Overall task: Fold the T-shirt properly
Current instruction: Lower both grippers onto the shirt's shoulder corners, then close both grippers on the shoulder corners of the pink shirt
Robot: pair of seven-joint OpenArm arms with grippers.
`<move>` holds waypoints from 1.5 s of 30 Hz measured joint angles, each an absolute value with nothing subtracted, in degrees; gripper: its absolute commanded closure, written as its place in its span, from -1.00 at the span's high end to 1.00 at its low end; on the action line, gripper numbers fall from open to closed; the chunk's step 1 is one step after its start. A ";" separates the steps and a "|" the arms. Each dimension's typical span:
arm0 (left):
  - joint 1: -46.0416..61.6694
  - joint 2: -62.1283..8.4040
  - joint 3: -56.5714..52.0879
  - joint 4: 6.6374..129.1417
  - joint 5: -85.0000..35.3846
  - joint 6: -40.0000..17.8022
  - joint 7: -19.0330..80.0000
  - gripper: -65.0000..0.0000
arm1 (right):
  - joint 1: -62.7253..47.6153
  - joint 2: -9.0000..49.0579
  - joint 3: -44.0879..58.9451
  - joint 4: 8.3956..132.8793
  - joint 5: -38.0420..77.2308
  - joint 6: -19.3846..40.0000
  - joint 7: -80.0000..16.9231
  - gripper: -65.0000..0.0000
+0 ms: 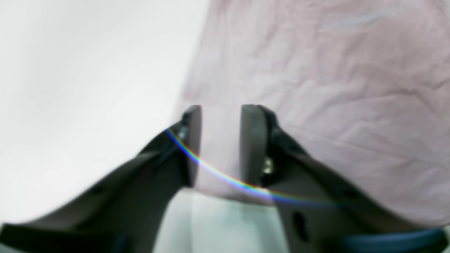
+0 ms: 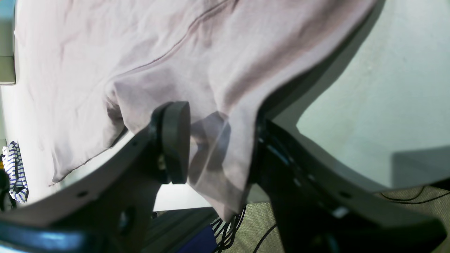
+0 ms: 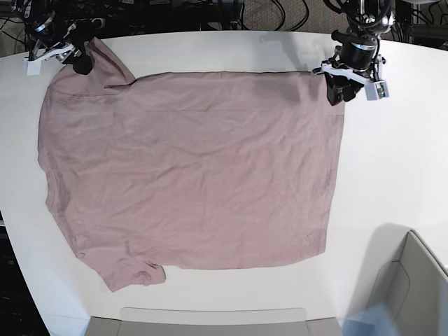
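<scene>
The dusty-pink T-shirt (image 3: 189, 168) lies spread flat on the white table (image 3: 392, 161), neck side to the left. My left gripper (image 3: 336, 94) is at the shirt's far right hem corner. In the left wrist view its jaws (image 1: 220, 109) stand apart, with the shirt (image 1: 334, 88) showing between them. My right gripper (image 3: 78, 61) is at the far left sleeve by the table's back edge. In the right wrist view its jaws (image 2: 218, 112) stand apart, with a raised fold of the sleeve (image 2: 211, 151) between them, draped against the right finger.
A grey box (image 3: 413, 280) stands at the front right corner. A grey tray edge (image 3: 210, 322) lies along the front. Cables (image 3: 266, 10) run behind the table. A blue-and-white striped item (image 2: 14, 172) lies off the table edge.
</scene>
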State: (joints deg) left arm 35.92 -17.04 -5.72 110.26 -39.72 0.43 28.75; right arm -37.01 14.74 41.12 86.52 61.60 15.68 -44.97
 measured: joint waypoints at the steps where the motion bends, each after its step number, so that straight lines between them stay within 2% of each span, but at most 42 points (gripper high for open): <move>1: 34.79 -17.15 -5.76 107.87 -43.51 0.34 30.50 -0.18 | -37.01 14.74 41.12 86.52 61.60 15.68 -44.97 -0.25; 5: 31.64 -19.00 -5.72 102.17 -47.51 0.38 34.06 -0.21 | -37.01 14.87 41.19 86.52 61.60 15.68 -45.10 -0.25; 15: 31.86 -19.40 -11.03 100.18 -47.44 0.40 32.40 -0.21 | -36.99 14.87 41.19 86.48 61.60 15.70 -45.01 -0.25; 31: 31.55 -21.28 -7.86 96.90 -47.92 -0.25 31.24 -0.21 | -36.82 14.87 41.17 86.48 61.58 15.70 -45.23 -0.25; 34: 31.42 -21.45 -6.57 96.82 -47.51 -4.93 33.50 -0.22 | -36.80 14.87 41.17 86.48 61.58 15.70 -45.25 -0.26; 36: 31.40 -21.34 -6.02 96.09 -47.70 -6.85 34.00 -0.30 | -36.49 14.87 41.17 86.48 61.56 15.70 -45.58 -0.26; 39: 31.11 -20.99 -5.98 93.54 -48.25 -7.77 32.88 -0.51 | -36.16 14.87 41.08 86.52 61.30 15.70 -45.78 -0.40; 43: 30.76 -21.17 -6.48 91.33 -49.32 -8.21 32.71 -1.00 | -35.88 15.97 40.66 86.39 60.10 15.42 -46.63 -0.91; 44: 30.79 -21.17 -6.52 91.09 -49.52 -8.38 32.58 -1.00 | -35.70 16.23 40.56 86.26 59.86 15.27 -46.85 -1.00; 45: 30.79 -21.30 -6.52 91.09 -49.54 -8.38 32.40 -1.00 | -35.70 16.47 40.47 86.21 59.90 15.09 -46.89 -1.00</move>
